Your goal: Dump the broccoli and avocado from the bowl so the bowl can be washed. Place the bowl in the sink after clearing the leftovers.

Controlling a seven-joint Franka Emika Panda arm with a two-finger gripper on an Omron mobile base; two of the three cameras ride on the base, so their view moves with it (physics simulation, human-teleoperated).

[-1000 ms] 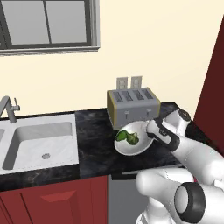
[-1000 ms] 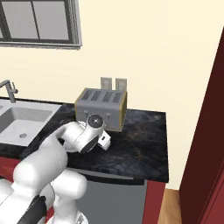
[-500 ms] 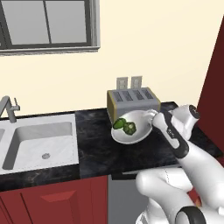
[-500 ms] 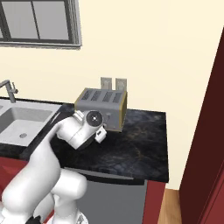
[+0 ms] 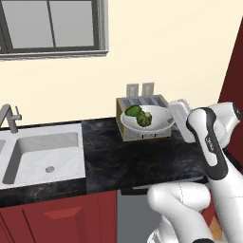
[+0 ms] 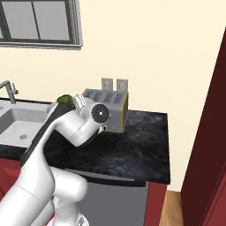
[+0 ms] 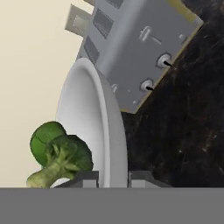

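- Two green pieces, the broccoli (image 5: pixel 144 119) and the avocado (image 5: pixel 132 111), sit in the bowl (image 5: pixel 159 124).
- We see our gripper (image 7: pixel 113 178) clamped on the bowl's rim, jaws nearly closed.
- The bowl hangs tilted above the counter (image 5: pixel 142 159), before the toaster (image 5: pixel 142 101), well right of the sink (image 5: pixel 40 153).

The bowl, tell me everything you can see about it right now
The bowl is wide, shallow, round and plain white-grey, smooth like glazed ceramic. It is lifted off the black counter, level with the toaster's front, and tipped toward the sink side. The gripper is shut on its rim at the right edge, one finger on each side of the wall. The lumpy broccoli and the smoother dark green avocado lie inside.
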